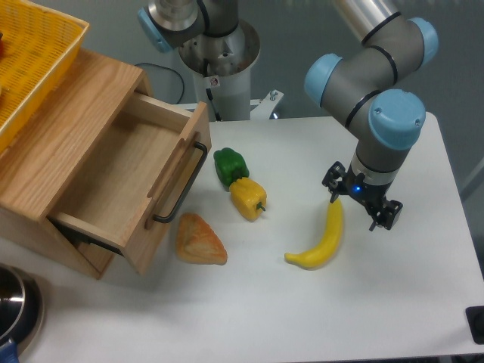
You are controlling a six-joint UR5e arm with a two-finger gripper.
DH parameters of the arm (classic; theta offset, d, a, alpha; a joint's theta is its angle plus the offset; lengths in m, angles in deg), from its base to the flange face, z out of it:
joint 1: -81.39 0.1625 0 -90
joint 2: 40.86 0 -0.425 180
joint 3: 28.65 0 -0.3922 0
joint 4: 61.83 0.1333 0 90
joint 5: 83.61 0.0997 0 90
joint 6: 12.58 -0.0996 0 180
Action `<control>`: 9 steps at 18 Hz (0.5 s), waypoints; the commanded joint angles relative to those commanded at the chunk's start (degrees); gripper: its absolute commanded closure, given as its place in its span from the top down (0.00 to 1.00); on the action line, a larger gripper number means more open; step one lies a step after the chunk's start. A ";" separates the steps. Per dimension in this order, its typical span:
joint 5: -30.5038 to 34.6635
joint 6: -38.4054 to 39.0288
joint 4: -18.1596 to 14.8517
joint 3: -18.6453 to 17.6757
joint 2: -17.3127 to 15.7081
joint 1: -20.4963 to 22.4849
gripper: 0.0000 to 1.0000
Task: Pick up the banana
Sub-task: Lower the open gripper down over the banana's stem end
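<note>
White table [363, 318] fills most of my view, with an open wooden drawer unit [113, 181] on its left side and the arm's base behind. The banana [324, 240] lies flat on the table right of centre, its upper tip under my gripper [361, 206]. From what I see, the gripper hangs over that upper end, the fingers spread with a clear gap between them and holding nothing. I cannot tell whether one finger touches the fruit or is still clear of it.

So I cannot judge how much of the approach remains, while the grasp itself and the lift are both left to do. The yellow pepper [248, 198], the green pepper [230, 165] and the pastry [200, 240] sit well apart to the left, out of my way.
</note>
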 joint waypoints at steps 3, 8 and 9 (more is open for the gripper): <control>-0.09 0.18 0.00 0.00 0.09 -0.09 1.00; -0.44 0.18 5.79 -2.28 2.19 0.09 1.00; -0.18 0.18 6.50 -2.29 2.55 0.09 1.00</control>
